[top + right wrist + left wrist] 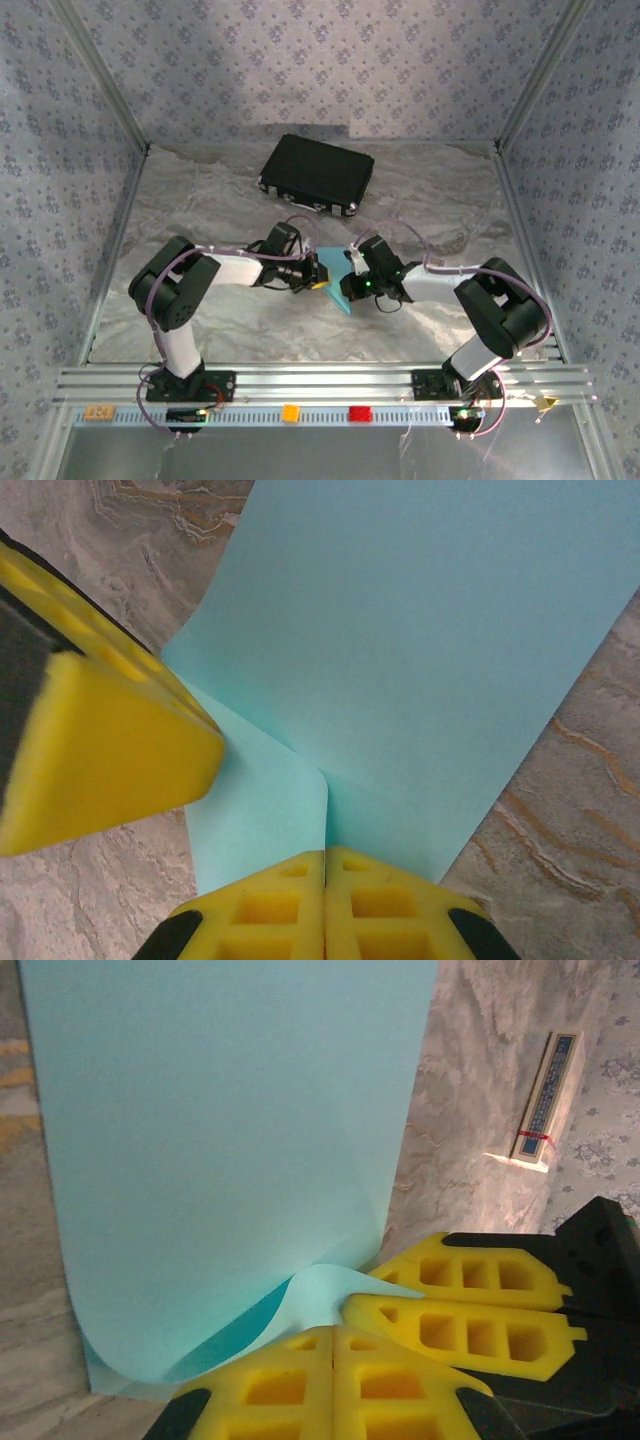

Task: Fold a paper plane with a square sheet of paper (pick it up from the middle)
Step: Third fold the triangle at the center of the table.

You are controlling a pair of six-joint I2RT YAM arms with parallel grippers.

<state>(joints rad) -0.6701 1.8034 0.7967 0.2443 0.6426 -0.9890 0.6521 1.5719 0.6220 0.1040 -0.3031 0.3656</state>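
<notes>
**Left claw** (320, 274): clenched, yellow fingers pressed flat together. In its wrist view (333, 1338) a curled flap of the sheet (230, 1140) runs into the seam at the tips, so it looks to be pinching the paper's edge.

**Right claw** (353, 263): clenched likewise. In its wrist view (325, 858) a soft bend in the sheet (430, 630) leads straight into the shut fingers. The two claws are tip to tip, almost touching.

**Sheet** (340, 292): light blue, one piece, mid-table between the two claws, near the arms. It is partly raised and bowed over itself in a loose curve, with no sharp crease visible.

**Table** (200, 200): marbled grey cover.

**Black case** (318, 173): at the far side, well apart from the work.

**Step in hand (judged):** the first fold, one half being carried over the other. There is no dart shape yet, so the task is in an early stage.

**Next move calls for (judged):** bringing the free edge down square on the opposite edge, holding both pinches so the thin paper does not slip or skew, then pressing the curve flat into a clean centre line.
</notes>
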